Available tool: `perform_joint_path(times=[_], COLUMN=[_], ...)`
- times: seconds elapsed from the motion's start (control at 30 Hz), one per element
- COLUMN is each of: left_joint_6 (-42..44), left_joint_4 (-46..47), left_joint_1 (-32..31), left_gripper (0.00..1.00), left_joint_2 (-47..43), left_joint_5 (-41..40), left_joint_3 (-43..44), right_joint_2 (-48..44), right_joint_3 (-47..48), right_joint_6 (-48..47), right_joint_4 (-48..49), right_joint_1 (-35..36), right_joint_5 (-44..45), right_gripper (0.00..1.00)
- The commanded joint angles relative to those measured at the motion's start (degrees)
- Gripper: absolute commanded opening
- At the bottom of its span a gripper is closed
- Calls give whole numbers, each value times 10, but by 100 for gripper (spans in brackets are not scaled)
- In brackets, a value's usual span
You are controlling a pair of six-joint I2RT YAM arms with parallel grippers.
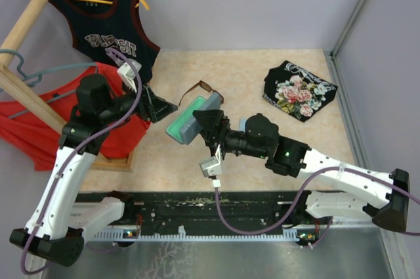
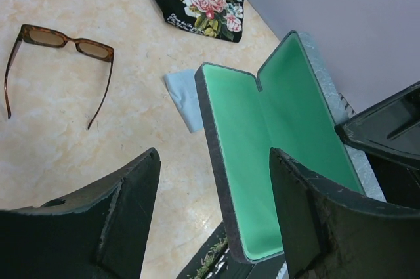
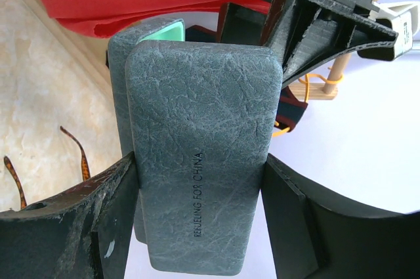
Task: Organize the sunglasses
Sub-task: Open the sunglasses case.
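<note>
The sunglasses, brown with dark lenses, lie unfolded on the table beyond the case; their frame shows just behind it, and the tips of their temple arms show left of the case. My right gripper is shut on the grey-blue case, one finger on each long side, holding it off the table. The case stands open, showing its green lining. My left gripper is open in front of the lining, its fingers either side of the case's near edge. A light blue cloth lies flat on the table by the case.
A folded black floral garment lies at the back right of the table. At the left stands a wooden rack with a black tank top on a hanger and a red garment below it.
</note>
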Motion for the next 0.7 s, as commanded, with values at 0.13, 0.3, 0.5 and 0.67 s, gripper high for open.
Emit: perform_joint_path(times=[0.13, 0.3, 0.5, 0.67], left_joint_6=[16, 18, 18, 19], left_joint_4=[14, 20, 25, 30], left_joint_1=[-4, -11, -13, -16], left_gripper=[66, 62, 55, 53], left_joint_2=[9, 15, 17, 18], left_joint_5=[17, 19, 21, 23], left_joint_3=[-36, -47, -53, -61], right_joint_2=[8, 15, 28, 34], right_joint_3=[59, 66, 74, 74], right_joint_6=[-11, -11, -13, -12], right_joint_4=[42, 42, 42, 53], right_joint_1=[11, 13, 14, 14], right_joint_5=[-1, -1, -3, -2], right_gripper=[0, 0, 0, 0])
